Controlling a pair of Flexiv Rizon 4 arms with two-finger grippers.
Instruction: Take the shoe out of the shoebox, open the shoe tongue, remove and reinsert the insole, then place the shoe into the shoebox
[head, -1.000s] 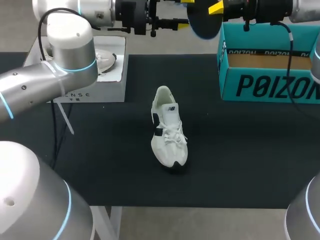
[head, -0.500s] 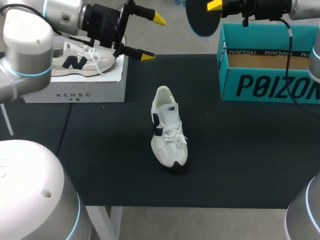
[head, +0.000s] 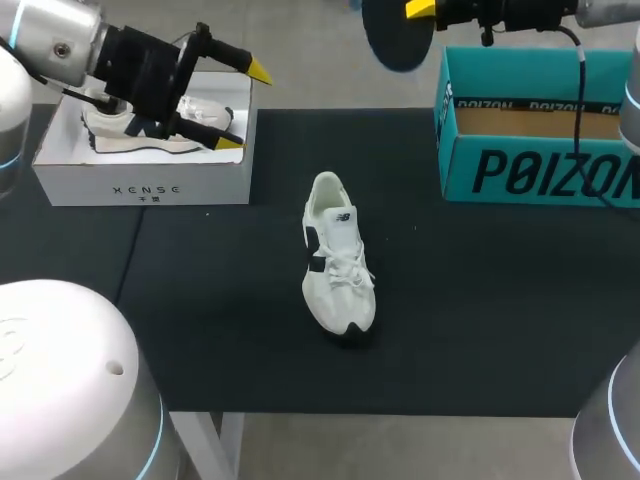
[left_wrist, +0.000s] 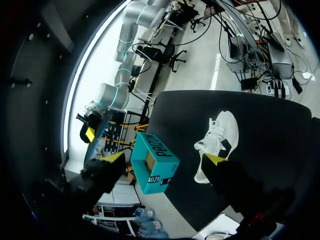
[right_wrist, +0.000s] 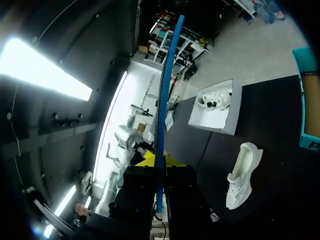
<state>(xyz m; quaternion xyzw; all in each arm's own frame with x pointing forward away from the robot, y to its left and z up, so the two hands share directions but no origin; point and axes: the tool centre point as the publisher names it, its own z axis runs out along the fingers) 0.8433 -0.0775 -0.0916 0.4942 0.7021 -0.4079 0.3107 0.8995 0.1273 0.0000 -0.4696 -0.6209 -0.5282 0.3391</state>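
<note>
the left gripper (head: 244, 106) hangs with its two yellow-tipped fingers spread wide and nothing held between them. right under the fingers sits a white box (head: 145, 185), and a second shoe (head: 98, 132) lies in it, partly hidden behind the gripper's dark body. in the left wrist view the teal shoebox (left_wrist: 154, 164) shows far ahead, in the gap between the open fingers. the white shoe (left_wrist: 218, 141) lies far ahead too, just past the tip of one finger.

the shoe stands on its sole on the black table (head: 220, 300), laces up. it is outside the shoebox, between the shoebox and the white box, and well apart from both grippers. its heel points toward the far edge of the table and its toe toward the near edge. the shoebox stands open with brown cardboard showing inside.

the right gripper (right_wrist: 159, 161) is up over the far edge of the table, just beside the shoebox's corner. its fingers are closed on a dark blue insole (right_wrist: 165, 95), one finger on each flat side. in the right wrist view the insole stands edge-on between the fingers and runs well out ahead of the tips. from above it shows as a dark oval sticking out past the fingers on the side away from the shoebox. the shoe lies far ahead of these fingers and off to one side, with the white box beyond it.
</note>
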